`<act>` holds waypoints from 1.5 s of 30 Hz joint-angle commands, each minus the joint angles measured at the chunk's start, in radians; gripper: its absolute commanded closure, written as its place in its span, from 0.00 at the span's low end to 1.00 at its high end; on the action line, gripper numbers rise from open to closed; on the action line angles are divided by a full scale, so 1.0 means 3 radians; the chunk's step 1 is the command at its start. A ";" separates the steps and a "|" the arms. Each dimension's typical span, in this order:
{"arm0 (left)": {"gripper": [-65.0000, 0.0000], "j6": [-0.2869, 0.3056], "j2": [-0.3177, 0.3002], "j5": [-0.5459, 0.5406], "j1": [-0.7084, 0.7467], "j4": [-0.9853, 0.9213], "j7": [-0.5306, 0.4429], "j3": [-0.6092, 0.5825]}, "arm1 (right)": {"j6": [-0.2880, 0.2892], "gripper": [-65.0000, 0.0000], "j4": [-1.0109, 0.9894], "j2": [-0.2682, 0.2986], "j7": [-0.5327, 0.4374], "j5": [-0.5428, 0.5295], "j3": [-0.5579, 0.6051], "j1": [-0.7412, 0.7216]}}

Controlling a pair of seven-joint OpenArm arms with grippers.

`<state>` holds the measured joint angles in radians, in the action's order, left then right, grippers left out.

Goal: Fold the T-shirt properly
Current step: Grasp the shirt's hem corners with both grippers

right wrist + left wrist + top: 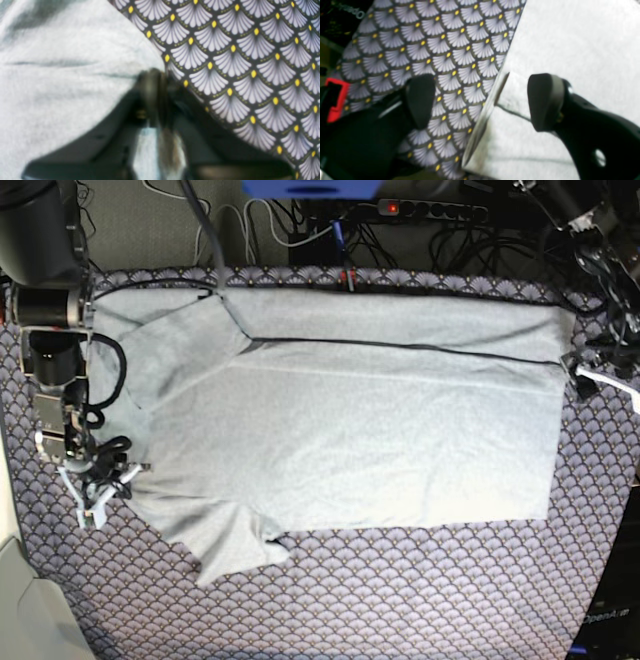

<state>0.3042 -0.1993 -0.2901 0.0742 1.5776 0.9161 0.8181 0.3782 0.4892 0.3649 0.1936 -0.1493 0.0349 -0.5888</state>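
The light grey T-shirt [350, 430] lies spread flat on the fan-patterned cloth, its top part folded down along a dark crease. One short sleeve [235, 545] points toward the front. At the shirt's left edge my right gripper [155, 82] is shut, its tips pinching the T-shirt [62, 75] right at its border; in the base view this gripper [105, 490] sits beside the shoulder. My left gripper [482, 101] is open, one finger over the patterned cloth and the other over the T-shirt [570, 50], straddling the edge at the right corner [583, 373].
The purple-grey fan-patterned cloth [400, 600] covers the table around the shirt. Cables and a power strip [440, 210] lie behind the back edge. A red part [335, 100] shows beside the left wrist. A pale floor strip [30, 610] marks the table's front-left corner.
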 commanded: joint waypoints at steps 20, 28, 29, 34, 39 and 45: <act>0.13 -0.0014 -0.0187 0.0264 -0.1247 -0.1190 -0.0443 -0.0735 | 0.0015 1.00 0.0131 0.0126 0.0017 -0.0006 -0.0017 -0.0096; 0.13 -0.0014 -0.0192 0.0284 -0.1298 -0.1195 -0.0494 -0.0730 | 0.0015 1.00 0.0832 0.0147 0.0237 -0.0011 -0.0027 0.0150; 0.13 -0.0014 -0.0192 0.0289 -0.1319 -0.1210 -0.0560 -0.0735 | 0.0015 1.00 0.0832 0.0147 0.0237 -0.0011 -0.0027 0.0150; 0.13 -0.0014 -0.0208 0.0289 -0.1493 -0.1696 -0.0883 -0.0740 | 0.0015 1.00 0.0832 0.0101 0.0237 -0.0011 -0.0027 0.0196; 0.13 -0.0014 -0.0243 0.0315 -0.1708 -0.2269 -0.1297 -0.0781 | 0.0015 1.00 0.0832 0.0096 0.0237 -0.0011 -0.0022 0.0226; 0.13 -0.0014 -0.0289 0.0586 -0.2030 -0.2857 -0.1783 -0.1124 | 0.0015 1.00 0.0832 0.0080 0.0237 -0.0011 -0.0017 0.0226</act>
<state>0.2966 -0.2680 -0.1146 -0.5140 0.7074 0.3996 0.4786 0.3878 0.7219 0.3737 0.2878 -0.1452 0.0338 -0.4892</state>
